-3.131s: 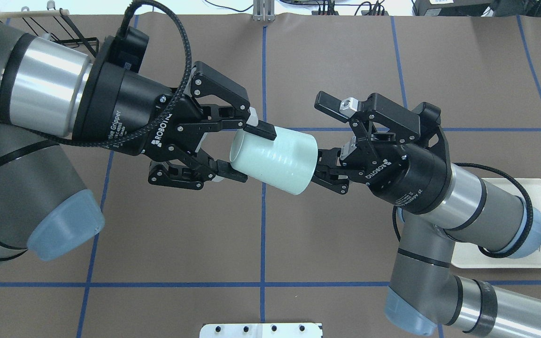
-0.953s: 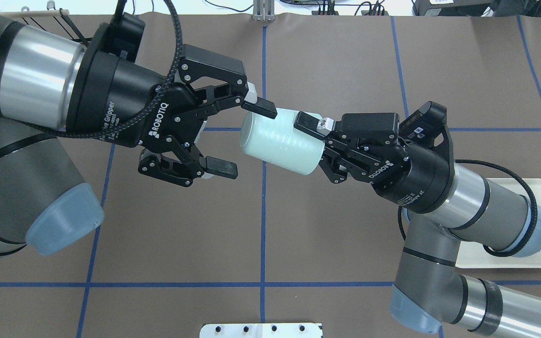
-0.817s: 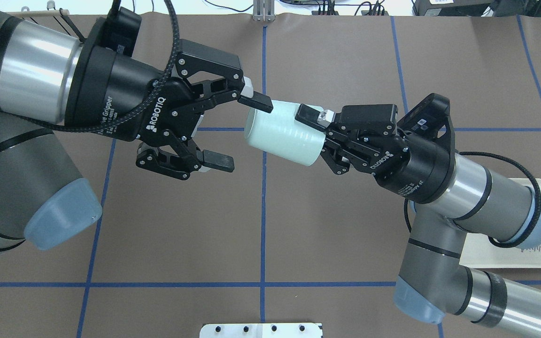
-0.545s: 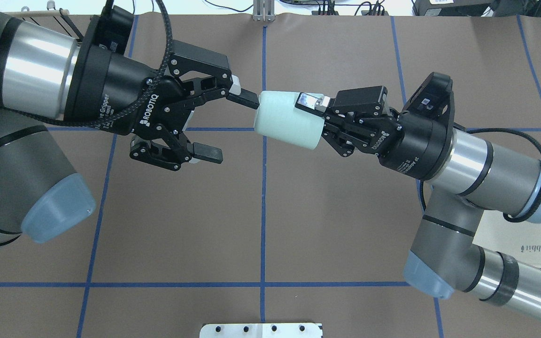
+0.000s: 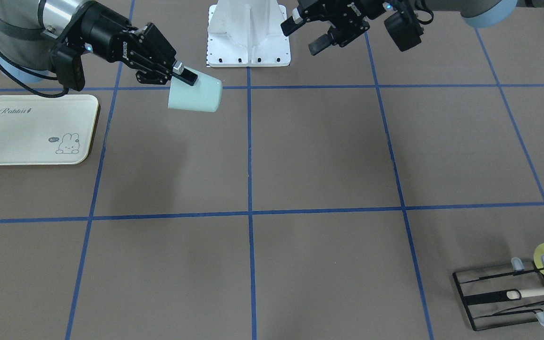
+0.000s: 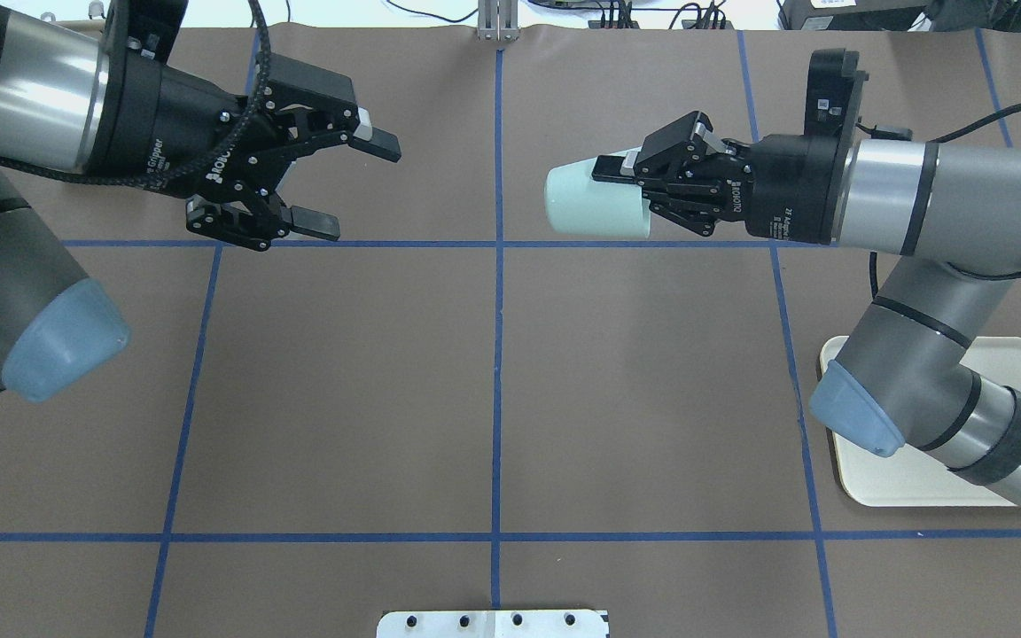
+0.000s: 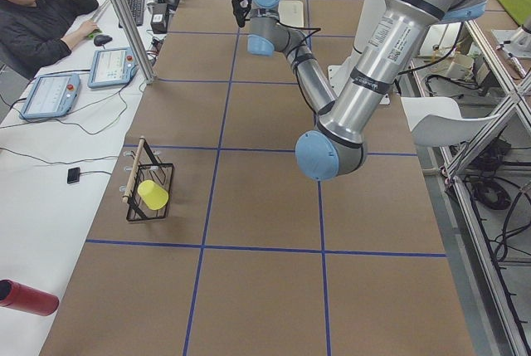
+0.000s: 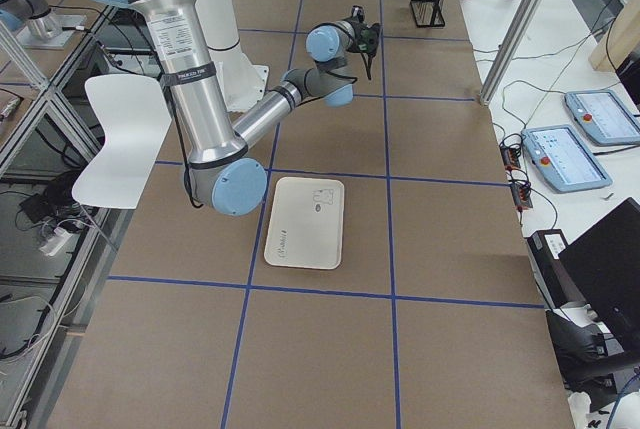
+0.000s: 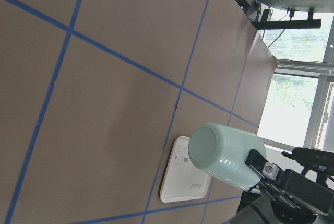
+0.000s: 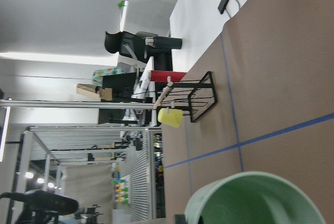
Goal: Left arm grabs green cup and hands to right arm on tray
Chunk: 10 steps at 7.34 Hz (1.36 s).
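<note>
Black two-finger right gripper [image 6: 619, 177]: pinched on the rim wall of the small, handleless, pale mint-green cup [image 6: 590, 202] of smooth plastic. One finger lies along the outer wall; the other is hidden, apparently inside the mouth.

Position of the green cup: held in the air above the brown table [image 6: 493, 381], just on the robot's right of the centre line, touching nothing but this gripper.

Orientation of the green cup: on its side, with the long axis about level and running across the table's width. The closed base points toward the left arm. The open mouth points toward the right wrist, whose camera looks into the darker green inside.

Black two-finger left gripper [image 6: 349, 184]: spread wide, holding nothing, well apart from the cup.

Cream rectangular tray [image 5: 17, 127], rounded corners, bunny drawing: flat on the table on the robot's right, partly beneath the silver-grey right arm [image 6: 945, 199] in the overhead view. The cup is not on it.

Status, as judged: grab and hand-over are complete. Outstanding: carry the cup to the tray, turn its base downward, set it down, release.
</note>
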Each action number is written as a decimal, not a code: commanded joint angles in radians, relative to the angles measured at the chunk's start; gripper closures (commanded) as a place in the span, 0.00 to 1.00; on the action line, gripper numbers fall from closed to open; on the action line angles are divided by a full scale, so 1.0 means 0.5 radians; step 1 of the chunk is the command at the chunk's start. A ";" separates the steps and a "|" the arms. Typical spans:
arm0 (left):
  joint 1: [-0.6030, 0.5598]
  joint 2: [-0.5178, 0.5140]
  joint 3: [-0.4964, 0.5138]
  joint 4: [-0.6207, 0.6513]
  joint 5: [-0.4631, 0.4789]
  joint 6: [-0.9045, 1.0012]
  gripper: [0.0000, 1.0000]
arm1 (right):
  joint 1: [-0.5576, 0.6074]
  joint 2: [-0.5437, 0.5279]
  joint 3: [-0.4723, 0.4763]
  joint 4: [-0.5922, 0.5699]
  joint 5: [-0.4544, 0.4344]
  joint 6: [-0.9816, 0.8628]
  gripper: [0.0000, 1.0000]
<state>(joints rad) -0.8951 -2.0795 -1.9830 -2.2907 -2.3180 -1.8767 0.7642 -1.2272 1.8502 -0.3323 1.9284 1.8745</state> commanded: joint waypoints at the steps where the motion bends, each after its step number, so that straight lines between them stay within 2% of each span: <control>1: -0.173 0.045 -0.013 0.288 -0.003 0.419 0.00 | 0.100 -0.028 0.003 -0.447 0.137 -0.311 1.00; 3: -0.356 0.228 -0.016 0.378 0.000 0.882 0.00 | 0.324 -0.037 0.024 -0.916 0.303 -0.612 1.00; 5: -0.531 0.443 -0.013 0.580 0.006 1.580 0.00 | 0.447 -0.092 0.039 -1.282 0.325 -1.053 1.00; 7: -0.682 0.694 -0.007 0.792 0.049 2.360 0.00 | 0.542 -0.193 0.091 -1.708 0.325 -1.687 1.00; 9: -0.756 1.022 0.008 0.817 0.052 2.803 0.00 | 0.637 -0.367 0.171 -1.921 0.364 -2.188 1.00; 10: -0.787 1.130 0.033 0.844 0.049 2.942 0.00 | 0.698 -0.441 0.171 -1.922 0.450 -2.339 1.00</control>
<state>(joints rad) -1.2687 -1.5955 -1.9777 -1.8835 -2.2933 -0.5129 1.0789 -1.3997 1.9280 -1.2674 2.1153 0.8225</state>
